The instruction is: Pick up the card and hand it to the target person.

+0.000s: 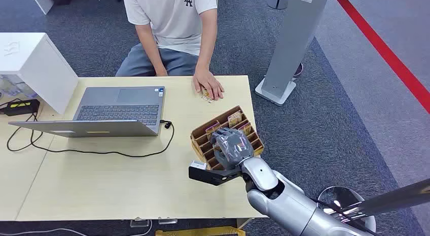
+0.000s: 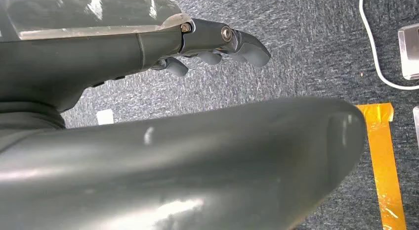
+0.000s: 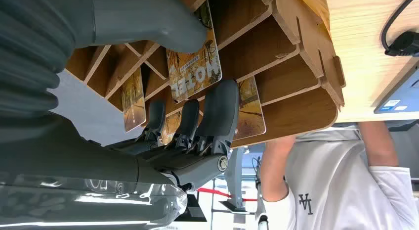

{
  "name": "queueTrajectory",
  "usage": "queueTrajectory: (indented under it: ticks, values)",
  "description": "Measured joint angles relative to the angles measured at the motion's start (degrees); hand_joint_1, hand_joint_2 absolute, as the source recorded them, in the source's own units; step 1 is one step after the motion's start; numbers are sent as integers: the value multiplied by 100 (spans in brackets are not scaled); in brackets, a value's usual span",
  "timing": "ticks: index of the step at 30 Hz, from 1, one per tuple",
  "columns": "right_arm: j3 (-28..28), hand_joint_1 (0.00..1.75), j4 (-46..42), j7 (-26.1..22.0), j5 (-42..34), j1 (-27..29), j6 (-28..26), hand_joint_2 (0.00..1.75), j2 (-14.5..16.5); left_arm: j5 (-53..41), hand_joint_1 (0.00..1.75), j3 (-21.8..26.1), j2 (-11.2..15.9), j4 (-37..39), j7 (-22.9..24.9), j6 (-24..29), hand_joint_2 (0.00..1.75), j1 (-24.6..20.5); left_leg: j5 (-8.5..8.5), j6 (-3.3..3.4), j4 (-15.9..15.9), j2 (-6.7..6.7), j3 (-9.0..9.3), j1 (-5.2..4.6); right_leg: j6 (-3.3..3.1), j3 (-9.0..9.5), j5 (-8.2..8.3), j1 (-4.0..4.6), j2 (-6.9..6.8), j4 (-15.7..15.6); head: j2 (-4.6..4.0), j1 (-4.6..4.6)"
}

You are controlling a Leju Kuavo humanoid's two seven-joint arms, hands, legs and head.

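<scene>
A wooden card rack [image 1: 201,135] stands on the table's right side, with several picture cards upright in its slots. My right hand [image 1: 230,144] is lowered onto it. In the right wrist view its thumb and fingers [image 3: 217,111] are open around a card printed "MOTEL" [image 3: 195,67], which still stands in a slot of the rack [image 3: 296,91]. Another card [image 1: 235,118] shows in a far slot. The person [image 1: 172,23] sits across the table, one hand [image 1: 209,85] resting flat on the tabletop over a small card. My left hand [image 2: 217,47] hangs over the carpet and holds nothing.
An open laptop [image 1: 119,111] sits on the wooden table [image 1: 101,180] at the left, its black cable [image 1: 127,154] looping towards the rack. A white box [image 1: 35,63] stands far left. A grey pillar stand [image 1: 291,43] and a red floor line [image 1: 385,48] are to the right.
</scene>
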Motion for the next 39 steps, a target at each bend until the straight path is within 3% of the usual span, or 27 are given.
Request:
queueTrajectory:
  ticks: [5, 12, 39]
  values:
    - [1, 131, 10, 0, -4, 0, 0, 175, -1, 0, 0, 0, 0, 0, -7, -1, 0, 0, 0, 0, 0, 0, 0, 0, 0, 0, 0, 0, 0, 0, 0, -2]
    - [3, 144, 19, 0, -6, -10, -12, 175, 0, 0, 0, 0, 0, 0, -10, -8, 0, 0, 0, 0, 0, 0, 2, 0, 0, 1, 0, 0, 0, 0, 0, -1]
    - [-7, 143, -252, 143, 85, -103, 12, 175, -82, 25, 0, 5, 16, 0, -128, -63, 0, 3, 1, 0, 0, 0, 5, 0, 0, 3, 1, 0, 1, 0, 0, -1]
